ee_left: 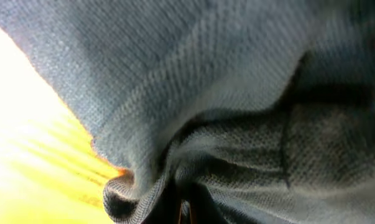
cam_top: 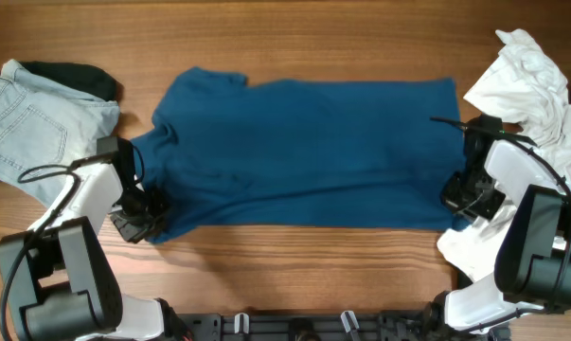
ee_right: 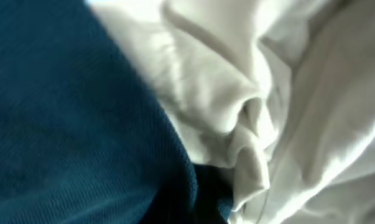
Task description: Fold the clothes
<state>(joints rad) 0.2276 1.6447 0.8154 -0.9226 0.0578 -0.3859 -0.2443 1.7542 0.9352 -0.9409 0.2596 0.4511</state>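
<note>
Across the middle of the bench (cam_top: 294,279) the blue shirt (cam_top: 313,152) lies spread. The left fingers (cam_top: 136,223) pinch its bunched near corner; the right fingers (cam_top: 463,194) pinch the near corner at its other end.

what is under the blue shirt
The wooden table shows around most of the blue shirt. At its right end the white clothes meet its edge; whether they run beneath is hidden, as is anything else under it.

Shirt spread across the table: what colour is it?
Plain dark blue; the shirt shows best in the overhead view.
</note>
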